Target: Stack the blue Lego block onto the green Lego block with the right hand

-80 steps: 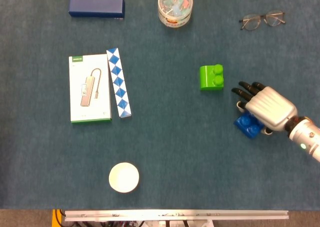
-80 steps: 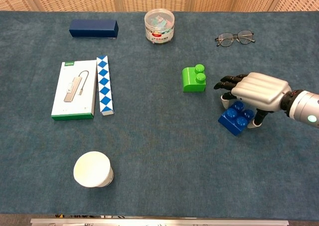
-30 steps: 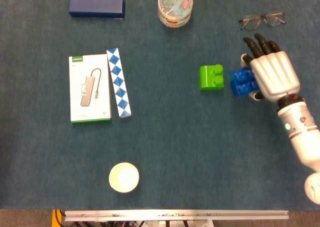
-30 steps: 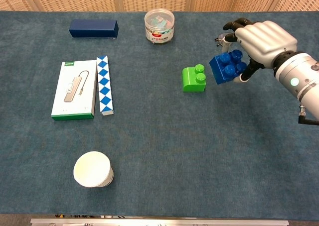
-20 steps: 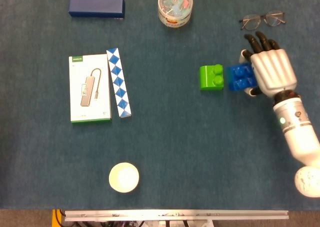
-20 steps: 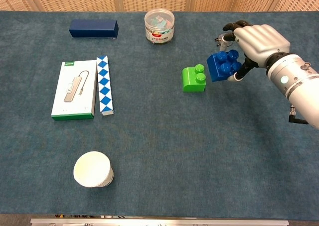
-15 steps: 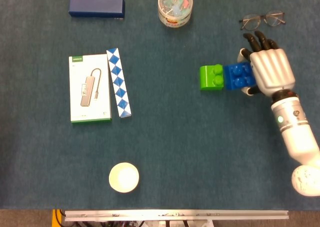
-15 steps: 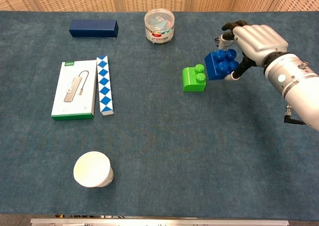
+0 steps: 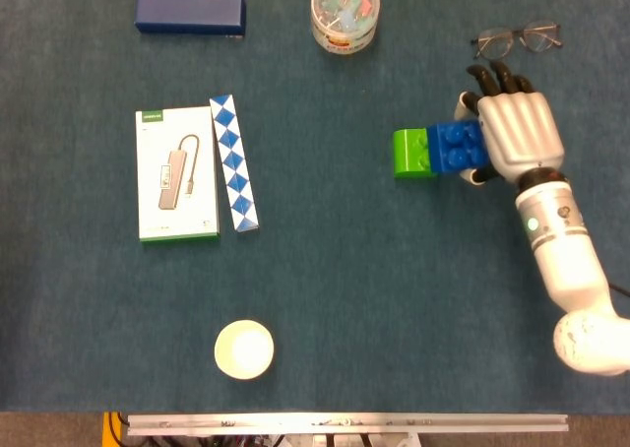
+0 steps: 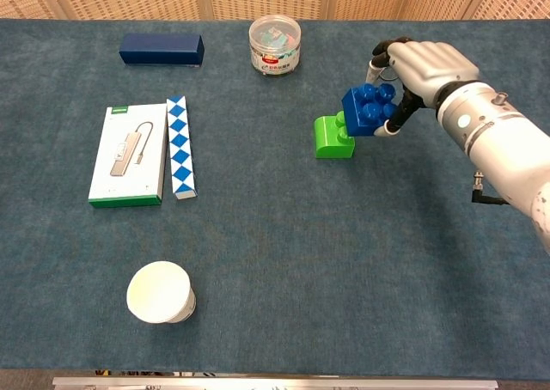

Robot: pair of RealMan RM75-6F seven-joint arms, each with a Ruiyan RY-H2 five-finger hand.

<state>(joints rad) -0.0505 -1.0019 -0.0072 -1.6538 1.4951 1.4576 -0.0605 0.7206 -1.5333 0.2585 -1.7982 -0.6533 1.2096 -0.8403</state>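
My right hand holds the blue Lego block in the air, studs up. The block overlaps the right side of the green Lego block, which sits on the table right of centre. In the chest view the blue block hangs a little above and to the right of the green one; whether the two touch I cannot tell. My left hand shows in neither view.
Glasses lie behind my right hand. A clear jar and a dark blue box stand at the back. A white product box, a blue-white folded ruler and a paper cup lie to the left.
My right hand lifted the blue block off the table at the right and carried it leftward, from beside the green block to over its right side.
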